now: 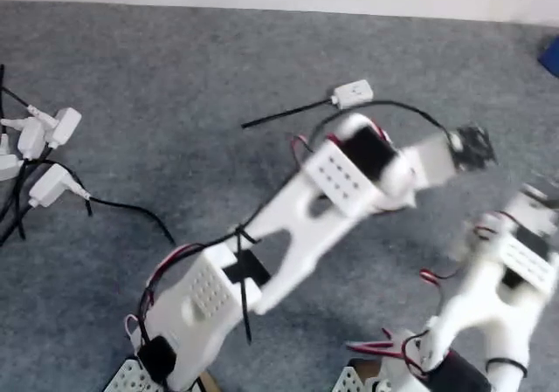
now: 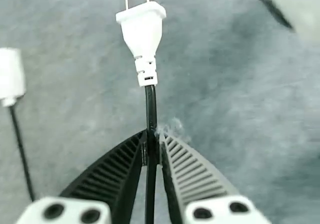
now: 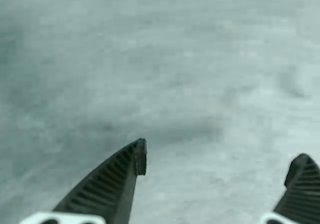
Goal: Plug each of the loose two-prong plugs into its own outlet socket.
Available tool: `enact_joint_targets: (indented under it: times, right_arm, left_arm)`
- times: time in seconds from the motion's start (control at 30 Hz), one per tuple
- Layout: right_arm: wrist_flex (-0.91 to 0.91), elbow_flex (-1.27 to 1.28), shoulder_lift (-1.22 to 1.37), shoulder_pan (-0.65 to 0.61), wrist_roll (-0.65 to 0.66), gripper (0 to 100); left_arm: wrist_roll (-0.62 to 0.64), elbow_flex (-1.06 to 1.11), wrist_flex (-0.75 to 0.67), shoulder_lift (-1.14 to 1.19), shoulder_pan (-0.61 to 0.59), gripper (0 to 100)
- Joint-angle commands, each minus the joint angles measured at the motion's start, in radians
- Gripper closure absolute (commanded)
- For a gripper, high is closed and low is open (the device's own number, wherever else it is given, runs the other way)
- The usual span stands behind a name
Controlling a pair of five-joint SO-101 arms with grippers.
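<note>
High view: a grey, felt-like surface [image 1: 175, 60] carries one blocky white outlet socket [image 1: 352, 93] on a black cord. Well apart lies a tangle of white connectors [image 1: 44, 152], seemingly four.

Left wrist view: the ribbed black left jaws pinch the black cord [image 2: 150, 109] behind one white two-prong plug [image 2: 142, 32].

Right wrist view: the right jaws stand wide apart above the surface.

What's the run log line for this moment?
left gripper: shut on black cord behind white two-prong plug | plug: prongs bare, pointing away from gripper | right gripper: open, empty, over grey carpet
</note>
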Motion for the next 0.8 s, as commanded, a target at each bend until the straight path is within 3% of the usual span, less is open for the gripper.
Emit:
enact_joint_targets:
  times: [0.0,0.1,0.27,0.43,0.57,0.77]
  right_arm:
    - [-0.036,-0.019,-0.035,0.117,0.046,58.4]
    - [-0.041,-0.018,-0.035,0.139,0.091,58.4]
    - [-0.041,-0.019,-0.035,0.153,0.104,58.4]
    - [-0.041,-0.018,-0.035,0.143,0.104,58.4]
    - [-0.041,-0.021,-0.033,0.122,0.104,58.4]
    - [-0.038,-0.012,-0.033,0.010,0.097,58.4]
  left_arm:
    - [0.014,-0.002,0.009,-0.065,0.064,100]
    - [0.015,-0.002,0.009,-0.065,0.071,95]
    - [0.015,0.102,0.012,-0.074,0.044,72]
    - [0.008,0.194,0.009,-0.070,-0.007,72]
    - [-0.052,0.193,-0.020,-0.068,-0.170,72]
    - [-0.118,0.194,-0.353,-0.002,-0.558,72]
